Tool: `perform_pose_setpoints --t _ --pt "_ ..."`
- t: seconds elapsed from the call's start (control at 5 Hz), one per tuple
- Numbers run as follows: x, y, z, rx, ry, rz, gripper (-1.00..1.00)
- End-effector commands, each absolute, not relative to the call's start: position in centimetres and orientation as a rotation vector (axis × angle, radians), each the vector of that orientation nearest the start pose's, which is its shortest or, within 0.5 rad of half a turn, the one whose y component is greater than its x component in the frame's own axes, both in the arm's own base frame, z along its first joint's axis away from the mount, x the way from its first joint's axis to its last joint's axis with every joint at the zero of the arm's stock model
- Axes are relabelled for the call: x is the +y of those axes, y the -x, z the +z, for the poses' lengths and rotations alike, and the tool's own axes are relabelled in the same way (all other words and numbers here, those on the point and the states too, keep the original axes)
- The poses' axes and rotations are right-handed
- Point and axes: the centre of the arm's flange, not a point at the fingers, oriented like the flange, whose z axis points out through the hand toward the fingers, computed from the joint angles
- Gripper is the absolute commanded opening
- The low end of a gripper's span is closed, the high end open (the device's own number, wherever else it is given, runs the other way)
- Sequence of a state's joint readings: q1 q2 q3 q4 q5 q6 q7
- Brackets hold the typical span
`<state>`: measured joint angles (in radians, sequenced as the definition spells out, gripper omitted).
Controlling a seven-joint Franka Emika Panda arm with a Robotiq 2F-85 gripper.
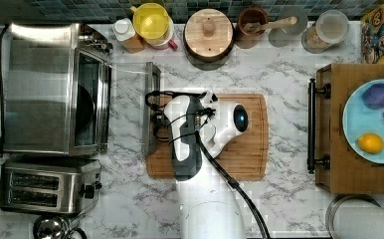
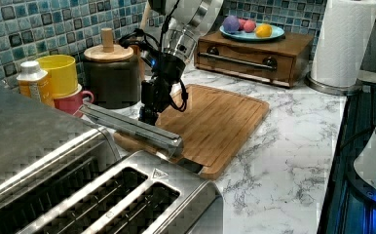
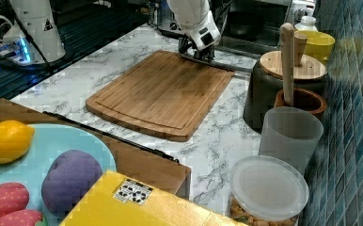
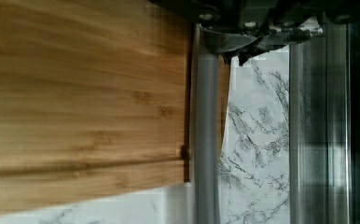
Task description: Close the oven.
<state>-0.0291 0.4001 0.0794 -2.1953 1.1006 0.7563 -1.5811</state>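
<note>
The stainless-steel oven [image 1: 41, 89] stands at the top view's left, its dark interior exposed. Its glass door [image 1: 128, 107] is folded down flat toward the cutting board, and the metal bar handle [image 1: 150, 109] runs along the door's outer edge. My gripper [image 1: 156, 119] points down right at that handle, above the board's edge. From the left view, the gripper [image 2: 147, 114] sits just behind the handle [image 2: 132, 127]. The right view has the gripper [image 3: 196, 52] low over the handle [image 3: 231, 66]. Seen from the wrist, the handle [image 4: 207, 140] runs under the gripper [image 4: 243, 49].
A wooden cutting board [image 1: 240, 139] lies under my arm. A two-slot toaster [image 1: 46, 186] stands beside the oven. A lidded jar [image 1: 209, 37], a yellow cup [image 1: 151, 22] and a bottle [image 1: 126, 34] line the tiled wall. At the top view's right stands a wooden drawer box carrying a plate.
</note>
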Motion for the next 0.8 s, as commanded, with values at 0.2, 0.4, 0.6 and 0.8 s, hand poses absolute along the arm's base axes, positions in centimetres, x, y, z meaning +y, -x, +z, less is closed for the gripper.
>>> perform_pose_setpoints --t 0.2,0.4,0.6,0.8 --pt "7.9 -58.2 28.2 0.057 2.31 -0.222 -1.0" --pt "10.9 -57.6 31.5 -0.029 2.303 -0.252 -1.0" --pt "14.1 -56.9 34.4 -0.114 2.322 -0.268 -1.0" --pt "16.3 -56.5 36.9 -0.166 2.344 -0.281 -1.0"
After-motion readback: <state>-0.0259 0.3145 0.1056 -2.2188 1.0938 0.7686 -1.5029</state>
